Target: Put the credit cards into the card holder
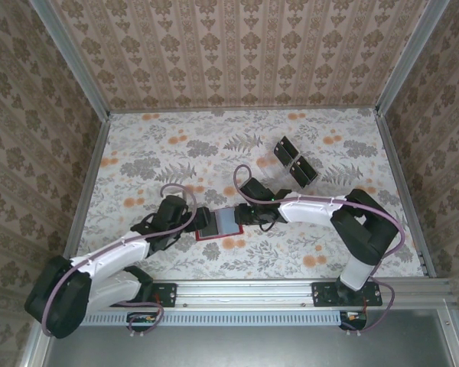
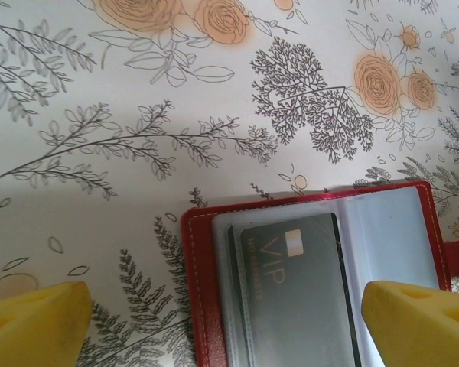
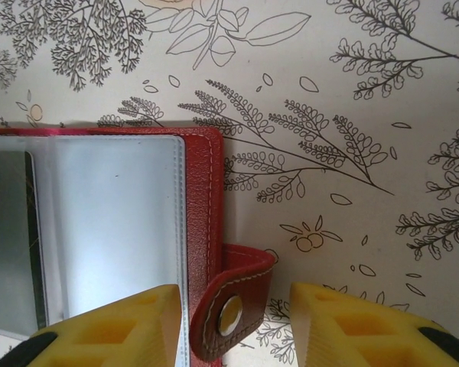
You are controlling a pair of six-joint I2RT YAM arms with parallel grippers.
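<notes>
**Card holder (image 1: 218, 224) lies open near the middle of the table, between both grippers.**

The left gripper (image 2: 226, 329) hangs fully released over the red cover. The right gripper (image 3: 236, 321) stands astride the snap tab (image 3: 241, 267) without pinching it, probably ready to hold the holder flat. The left wrist view shows one credit card (image 2: 294, 283), marked VIP, already inside a clear sleeve. The top view instead shows the remaining credit cards (image 1: 306, 173) in a clear tray (image 1: 292, 159), toward the far right corner.
</notes>
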